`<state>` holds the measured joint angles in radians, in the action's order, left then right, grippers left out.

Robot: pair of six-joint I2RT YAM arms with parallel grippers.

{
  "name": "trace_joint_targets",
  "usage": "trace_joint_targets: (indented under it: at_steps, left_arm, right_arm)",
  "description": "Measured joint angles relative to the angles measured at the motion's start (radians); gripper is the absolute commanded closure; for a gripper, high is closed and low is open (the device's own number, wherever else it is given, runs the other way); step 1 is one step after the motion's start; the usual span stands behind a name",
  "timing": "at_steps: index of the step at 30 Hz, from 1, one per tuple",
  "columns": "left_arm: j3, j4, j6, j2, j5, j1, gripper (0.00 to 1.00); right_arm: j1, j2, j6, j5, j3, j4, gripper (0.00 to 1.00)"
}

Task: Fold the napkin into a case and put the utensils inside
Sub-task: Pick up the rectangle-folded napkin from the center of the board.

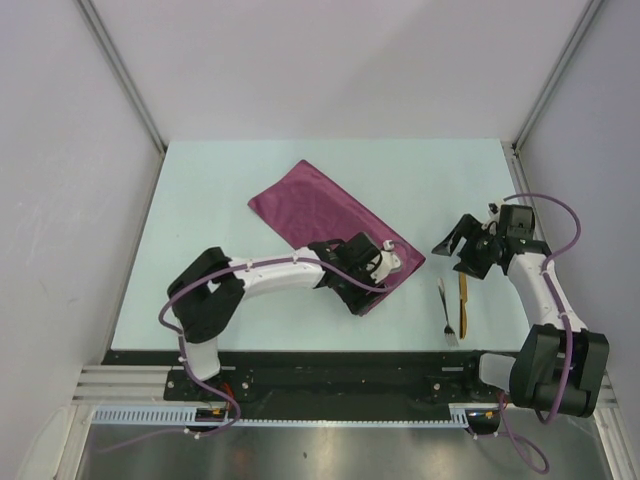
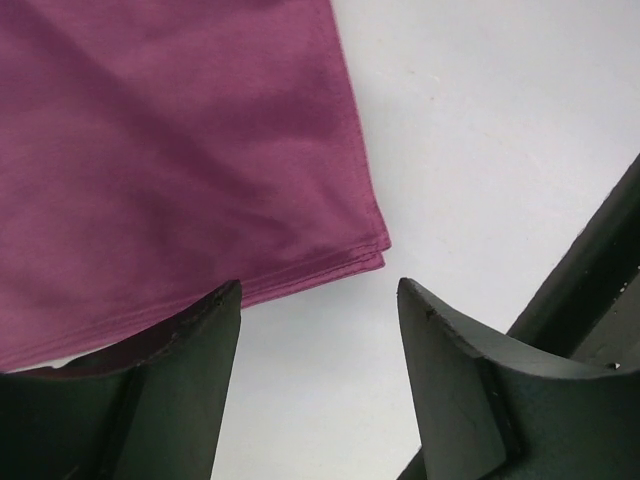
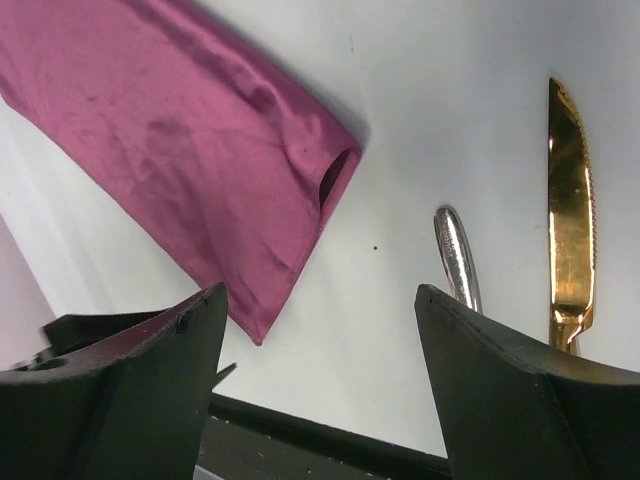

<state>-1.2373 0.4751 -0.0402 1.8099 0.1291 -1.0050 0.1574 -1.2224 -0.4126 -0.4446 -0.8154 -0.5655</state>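
Pale tabletop (image 1: 220,180) leaves the utensils (image 1: 462,298) lying flat, so my left gripper (image 2: 320,300) and right gripper (image 3: 320,300), both gaping empty, could skid them or rumple the case (image 1: 320,210) at its mouth.

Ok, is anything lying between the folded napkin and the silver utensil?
No, bare table between napkin and silver utensil; the right wrist view shows it.

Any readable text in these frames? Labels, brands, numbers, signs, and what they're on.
None readable in any view.
The folded napkin is plain cloth with no tag showing.
The golden knife and the silver piece beside it show surface texture only, no legible stamp.
No sticker or print shows on the table.
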Motion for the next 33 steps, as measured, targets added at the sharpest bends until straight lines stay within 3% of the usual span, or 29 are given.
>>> trace_joint_targets:
  at_steps: [14, 26, 29, 30, 33]
  left_arm:
    - [-0.06, 0.054, -0.034, 0.118, 0.025, -0.063, 0.32]
    - [-0.07, 0.029, -0.013, 0.138, -0.142, -0.075, 0.7]
    - [-0.067, 0.012, -0.006, 0.138, -0.165, -0.077, 0.84]
    - [-0.067, 0.006, -0.006, 0.138, -0.174, -0.078, 0.96]
    - [-0.066, 0.003, -0.002, 0.138, -0.19, -0.077, 1.0]
  right_arm:
    - [0.0, 0.037, 0.006, -0.042, 0.043, 0.002, 0.19]
    - [-0.019, 0.037, -0.007, -0.054, 0.068, 0.019, 0.19]
    - [-0.072, 0.036, -0.051, -0.042, 0.089, 0.041, 0.18]
    - [-0.097, 0.033, -0.074, -0.035, 0.098, 0.051, 0.19]
    - [-0.171, 0.0, -0.165, -0.038, 0.133, 0.102, 0.2]
